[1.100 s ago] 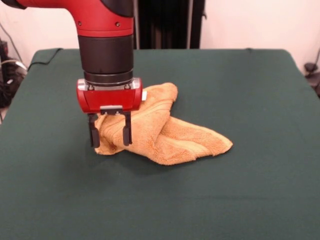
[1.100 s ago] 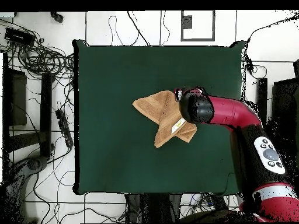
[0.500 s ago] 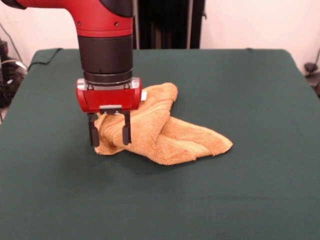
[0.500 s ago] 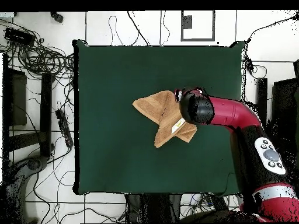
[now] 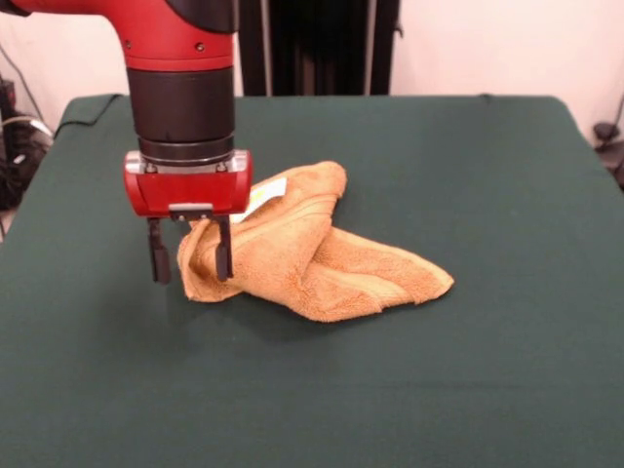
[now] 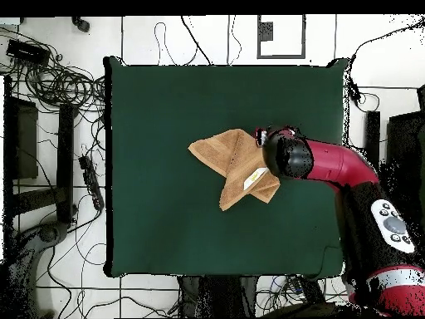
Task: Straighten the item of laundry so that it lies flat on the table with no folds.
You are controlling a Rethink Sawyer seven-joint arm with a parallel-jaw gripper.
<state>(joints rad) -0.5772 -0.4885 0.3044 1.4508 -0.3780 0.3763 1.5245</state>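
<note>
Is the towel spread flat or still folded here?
Folded. The towel lies bunched on the table, layers overlapping in thick ridges, one corner trailing out; the open gripper stands at its edge.

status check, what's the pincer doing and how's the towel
Pincer open, empty, at towel's edge. Towel crumpled, folded over itself on table. Nothing in the way.

Bare table (image 5: 468, 390) all around, only the crumpled towel (image 5: 312, 249) mid-table, claw (image 5: 187, 255) at its edge
</note>
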